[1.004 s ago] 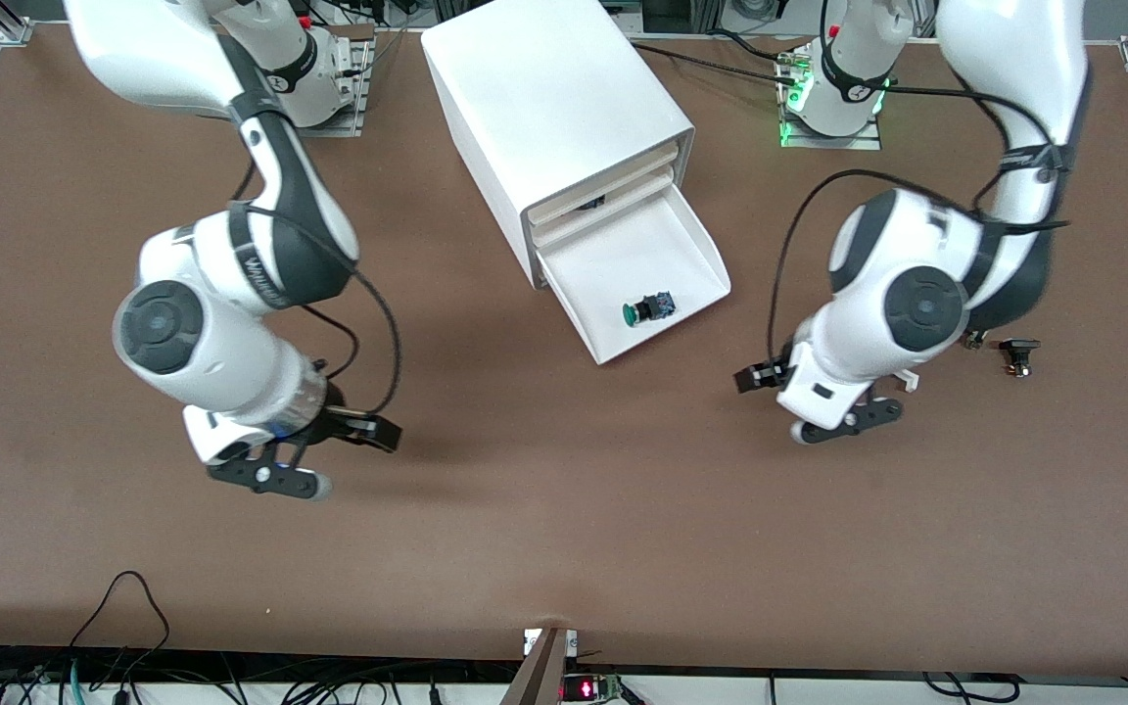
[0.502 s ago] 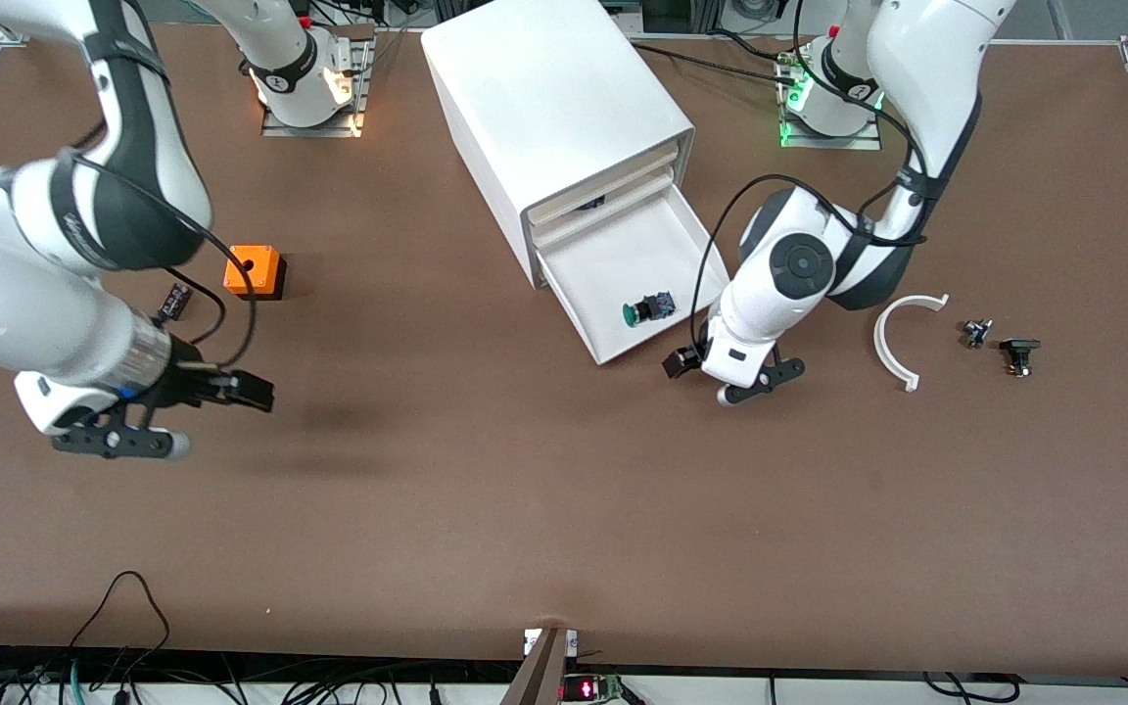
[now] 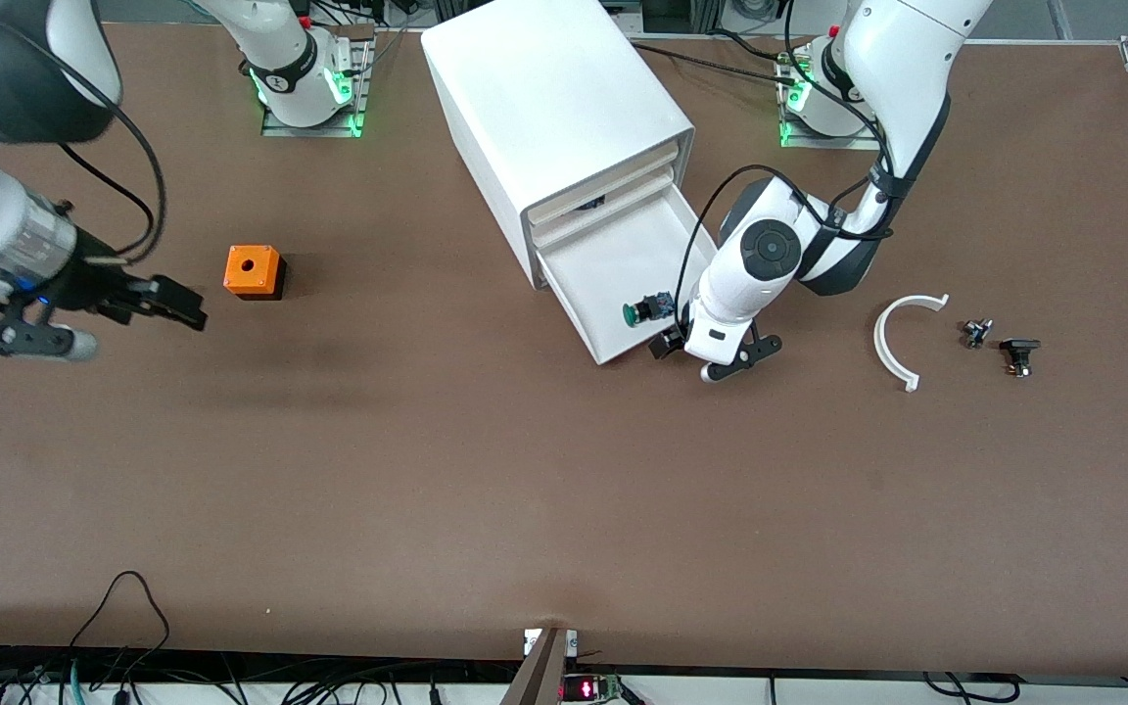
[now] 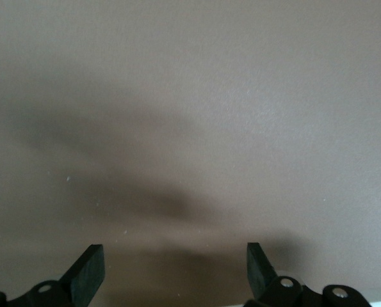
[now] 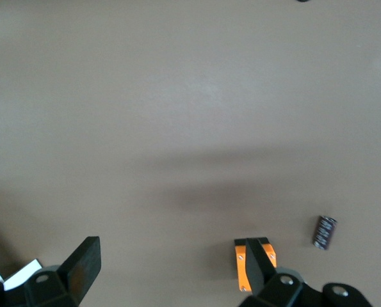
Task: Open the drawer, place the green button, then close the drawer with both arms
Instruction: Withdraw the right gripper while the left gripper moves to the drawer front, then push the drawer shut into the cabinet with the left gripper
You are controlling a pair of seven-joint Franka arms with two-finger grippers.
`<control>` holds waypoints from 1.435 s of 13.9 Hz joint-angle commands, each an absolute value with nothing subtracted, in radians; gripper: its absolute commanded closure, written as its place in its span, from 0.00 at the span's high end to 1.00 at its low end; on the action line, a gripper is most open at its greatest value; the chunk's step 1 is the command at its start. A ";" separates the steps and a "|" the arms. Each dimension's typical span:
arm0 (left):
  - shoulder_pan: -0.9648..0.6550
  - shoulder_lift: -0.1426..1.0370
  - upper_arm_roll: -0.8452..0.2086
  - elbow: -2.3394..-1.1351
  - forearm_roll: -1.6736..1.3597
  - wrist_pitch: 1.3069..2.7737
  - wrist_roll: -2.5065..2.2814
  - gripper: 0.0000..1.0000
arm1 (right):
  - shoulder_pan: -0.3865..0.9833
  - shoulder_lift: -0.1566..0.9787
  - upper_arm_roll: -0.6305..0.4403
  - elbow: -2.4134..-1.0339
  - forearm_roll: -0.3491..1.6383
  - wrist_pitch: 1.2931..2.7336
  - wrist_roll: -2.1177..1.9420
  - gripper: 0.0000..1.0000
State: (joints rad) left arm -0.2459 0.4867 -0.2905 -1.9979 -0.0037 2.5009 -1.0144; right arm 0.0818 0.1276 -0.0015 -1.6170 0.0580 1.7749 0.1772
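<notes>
Inspection runs across the front view from its left edge. My right gripper [image 3: 138,329] has swung away from the middle of the table and now hangs at the mid-left edge of the frame, over bare table. Its jaws are spread wide and hold nothing. I class this arm as still withdrawing. The orange cube [image 3: 253,271] sits just beside it, uncovered by that retreat. My right wrist view also shows a small black ribbed part [image 5: 324,231] near the cube. The white cabinet [image 3: 554,98] stands at upper centre, unmoved. Its drawer [image 3: 613,264] is pulled out toward the centre of the frame and is in the same position as a second ago. The button [image 3: 648,308] lies inside it on the tray floor, close to the front wall, green cap showing, and has not shifted. My left gripper [image 3: 689,360] has travelled in from the right part of the frame. It now sits low at the middle of the drawer's front wall, jaws apart and empty; contact with the drawer cannot be confirmed. A white curved strip [image 3: 902,338] and two small dark parts [image 3: 977,333] [image 3: 1018,354] lie exposed at mid-right. Finding: opening and placing appear complete. Only closing remains, and my left gripper looks positioned to push the drawer front.
</notes>
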 commanded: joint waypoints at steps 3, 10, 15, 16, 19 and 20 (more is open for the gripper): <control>-0.319 0.451 -0.296 -2.033 0.002 2.458 -1.134 0.99 | 0.051 -0.060 0.012 -1.744 0.055 1.720 0.141 1.00; -0.322 0.448 -0.397 -2.029 -0.003 2.329 -1.135 0.99 | 0.048 -0.153 0.052 -1.747 -0.031 1.585 0.134 1.00; -0.324 0.451 -0.463 -2.031 -0.012 2.310 -1.161 0.99 | 0.048 -0.163 0.049 -1.724 -0.021 1.551 0.078 1.00; -0.324 0.451 -0.477 -2.029 -0.012 2.301 -1.170 0.99 | 0.051 -0.161 0.049 -1.720 -0.020 1.552 0.080 1.00; -0.324 0.451 -0.498 -2.029 -0.014 2.277 -1.172 0.99 | 0.051 -0.147 0.046 -1.700 -0.017 1.552 0.074 1.00; -0.318 0.451 -0.517 -2.029 -0.014 2.264 -1.172 0.99 | 0.051 -0.146 0.048 -1.700 -0.015 1.552 0.060 1.00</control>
State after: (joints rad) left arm -0.3223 0.4777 -0.4883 -2.0121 -0.0034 2.2957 -1.1570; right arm 0.0625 -0.1503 0.0403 -1.7168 -0.0200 1.5598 0.0964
